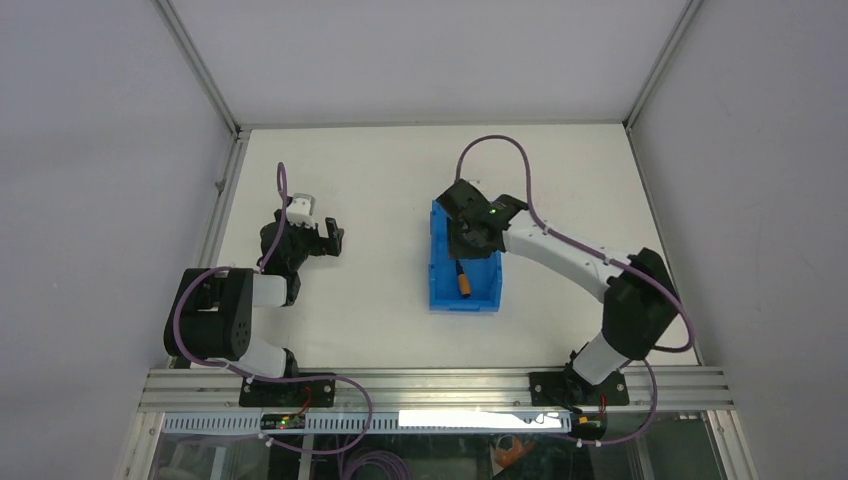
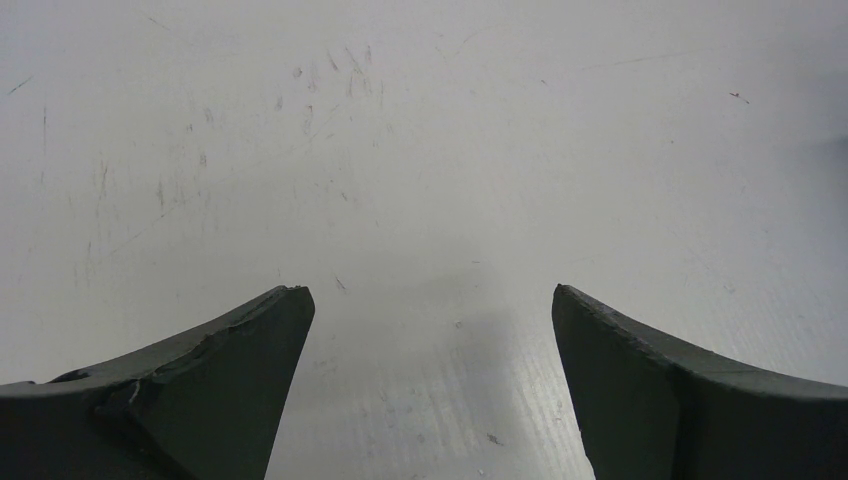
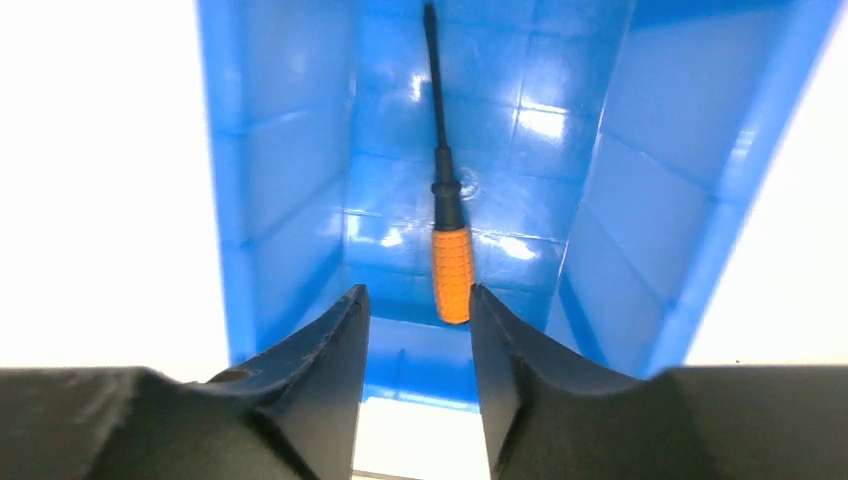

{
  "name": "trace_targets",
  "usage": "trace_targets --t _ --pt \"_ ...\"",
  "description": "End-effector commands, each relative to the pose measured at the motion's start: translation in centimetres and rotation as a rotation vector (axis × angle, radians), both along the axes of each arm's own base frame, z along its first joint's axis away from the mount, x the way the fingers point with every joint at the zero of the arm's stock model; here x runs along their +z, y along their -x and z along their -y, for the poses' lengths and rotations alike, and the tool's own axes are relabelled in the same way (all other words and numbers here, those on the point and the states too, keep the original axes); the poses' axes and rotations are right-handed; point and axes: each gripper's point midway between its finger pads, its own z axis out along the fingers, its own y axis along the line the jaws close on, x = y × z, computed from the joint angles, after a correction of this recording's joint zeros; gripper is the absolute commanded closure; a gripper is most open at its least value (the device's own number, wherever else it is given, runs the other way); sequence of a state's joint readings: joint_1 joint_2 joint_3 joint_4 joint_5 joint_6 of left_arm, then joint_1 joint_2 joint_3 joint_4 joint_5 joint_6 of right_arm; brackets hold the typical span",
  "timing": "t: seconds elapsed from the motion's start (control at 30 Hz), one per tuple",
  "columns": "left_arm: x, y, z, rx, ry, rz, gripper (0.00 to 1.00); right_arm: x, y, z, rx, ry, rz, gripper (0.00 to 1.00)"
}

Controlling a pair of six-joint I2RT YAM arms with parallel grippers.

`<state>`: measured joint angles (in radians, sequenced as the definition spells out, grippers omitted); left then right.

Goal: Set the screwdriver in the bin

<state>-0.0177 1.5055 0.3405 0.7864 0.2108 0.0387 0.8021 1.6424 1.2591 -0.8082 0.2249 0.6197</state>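
Hanging with right claw [image 3: 418,292] released, screwdriver [image 3: 452,270] lying just ahead in the bin [image 3: 280,180] below, so maybe lifting straight up, not bumping it.

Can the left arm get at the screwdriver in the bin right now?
Probably not cleanly. The right gripper hangs over the far half of the bin, above the shaft of the screwdriver; only its orange handle lies uncovered. The left gripper, jaws open, sits well off to the left over the table.

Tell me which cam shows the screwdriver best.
Right wrist: the screwdriver fills the view, orange handle and black shaft on the bin floor. Top external shows it small, mostly handle. Left wrist shows only table.
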Motion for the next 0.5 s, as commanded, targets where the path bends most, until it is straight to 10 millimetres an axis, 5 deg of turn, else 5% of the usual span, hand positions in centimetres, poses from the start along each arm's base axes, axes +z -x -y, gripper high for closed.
trace_targets --t 0.0,0.1,0.27,0.47 --pt "2.2 -1.2 -0.1 -0.002 0.012 0.081 0.01 8.1 -1.2 0.6 0.028 -0.079 0.193 0.51" --pt "2.2 -1.2 -0.1 -0.001 0.012 0.081 0.01 11.5 -1.0 1.6 0.083 -0.113 0.279 0.03" --pt "2.2 -1.2 -0.1 -0.002 0.012 0.081 0.01 14.9 -0.8 3.8 0.172 -0.156 0.402 0.01" --pt "2.2 -1.2 -0.1 -0.001 0.012 0.081 0.01 15.0 -1.1 7.1 0.148 -0.165 0.476 0.01"
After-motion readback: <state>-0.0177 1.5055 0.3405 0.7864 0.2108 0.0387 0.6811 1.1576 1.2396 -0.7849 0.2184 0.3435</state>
